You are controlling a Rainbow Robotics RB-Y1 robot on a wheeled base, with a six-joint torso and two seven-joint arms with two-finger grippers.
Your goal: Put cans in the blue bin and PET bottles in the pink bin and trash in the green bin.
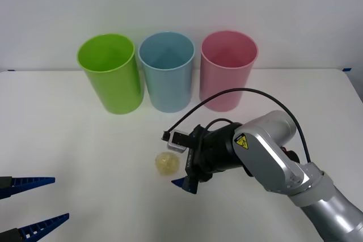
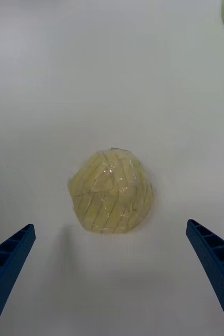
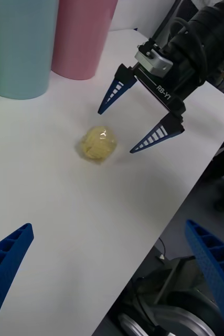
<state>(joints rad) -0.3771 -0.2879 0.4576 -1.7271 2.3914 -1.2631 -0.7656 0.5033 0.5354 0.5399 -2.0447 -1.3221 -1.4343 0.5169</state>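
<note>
Bare white table [image 1: 85, 157] on every side of the trash [image 1: 167, 162], except where the spread right gripper [image 1: 180, 165] stands just beside it. Well behind the trash, green bin [image 1: 110, 75], blue bin [image 1: 167, 72] and pink bin [image 1: 228, 71] walling off the far side in a close row.

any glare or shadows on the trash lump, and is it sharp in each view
Right wrist view: the trash is sharp, with small glints on its wrinkled wrap and a faint shadow on the table. Left wrist view: the lump is softer, with a shine on top; the right gripper is crisp. Front view: it looks small and slightly soft.
</note>
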